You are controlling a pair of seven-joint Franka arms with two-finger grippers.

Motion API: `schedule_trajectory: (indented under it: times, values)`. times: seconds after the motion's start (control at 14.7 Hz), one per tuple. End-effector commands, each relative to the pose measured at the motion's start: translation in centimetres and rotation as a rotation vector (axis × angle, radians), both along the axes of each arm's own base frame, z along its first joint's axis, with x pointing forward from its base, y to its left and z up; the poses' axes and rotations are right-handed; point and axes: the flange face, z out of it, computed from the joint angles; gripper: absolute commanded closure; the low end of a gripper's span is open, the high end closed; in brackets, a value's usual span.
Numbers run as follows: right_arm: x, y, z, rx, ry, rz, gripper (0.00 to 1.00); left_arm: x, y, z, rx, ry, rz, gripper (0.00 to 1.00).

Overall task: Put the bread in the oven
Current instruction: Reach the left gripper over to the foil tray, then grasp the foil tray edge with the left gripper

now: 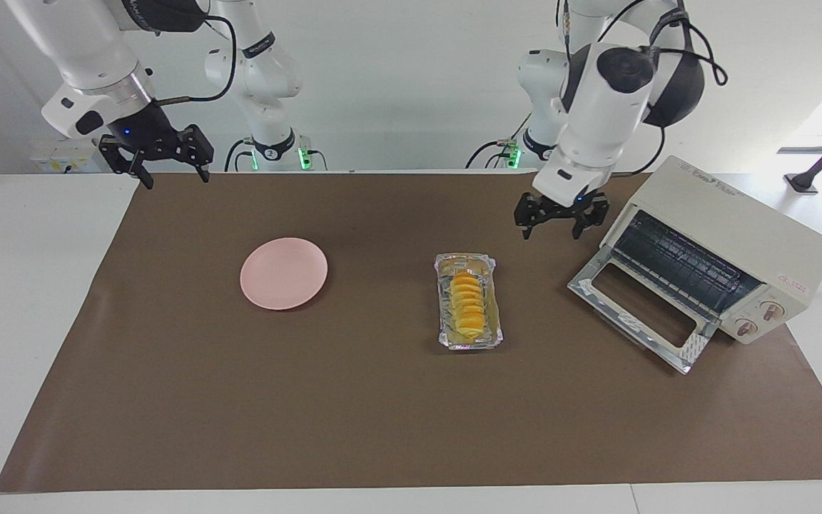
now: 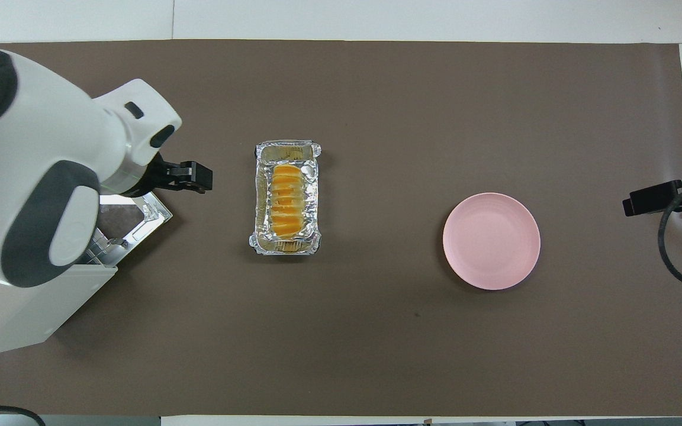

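Bread (image 1: 469,308) in foil tray (image 1: 447,335), apart from raised left end effector (image 1: 561,221)

Open mat around the tray
Bare mat separates foil tray (image 1: 468,300) from the oven (image 1: 711,260), whose lowered door (image 1: 636,314) juts toward it.

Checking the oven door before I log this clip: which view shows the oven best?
The facing view: the oven shows whole, its glass door folded down, wire rack and both knobs visible. In the overhead view the left arm covers most of it, leaving only a door corner and part of the cream top.
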Motion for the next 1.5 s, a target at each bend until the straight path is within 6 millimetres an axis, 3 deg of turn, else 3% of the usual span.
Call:
schedule_trajectory:
  times: [0.0,0.14,0.34,0.48,0.75,1.02,1.36,1.43]
  values:
    - [0.0,-0.4,0.2,-0.016,-0.009,0.007,0.00,0.4,-7.6,-4.0,-0.004,0.002,0.034,0.00]
    - [-0.3,-0.6,0.3,-0.015,0.002,0.009,0.00,-0.6,-12.1,-6.7,0.000,0.001,0.039,0.00]
    - [-0.4,-0.2,0.2,-0.013,0.017,0.015,0.00,-1.8,-17.1,-11.7,0.049,0.045,0.038,0.00]
    - [-0.5,-0.2,0.3,-0.013,0.015,0.015,0.00,-1.5,-17.8,-13.9,0.065,0.058,0.040,0.03]
    - [-0.4,-0.2,0.2,-0.015,0.017,0.015,0.00,-1.6,-18.3,-16.3,0.103,0.060,0.020,0.13]
    - [-0.5,-0.2,0.3,-0.013,0.015,0.015,0.00,-1.1,-18.5,-16.6,0.102,0.039,0.013,0.31]
    - [-0.5,-0.2,0.2,-0.015,0.018,0.015,0.00,-0.2,-18.7,-18.7,0.143,0.024,-0.003,0.35]
    - [-0.4,-0.2,0.2,-0.013,0.017,0.015,0.00,-0.2,-18.7,-18.8,0.146,0.028,-0.003,0.41]
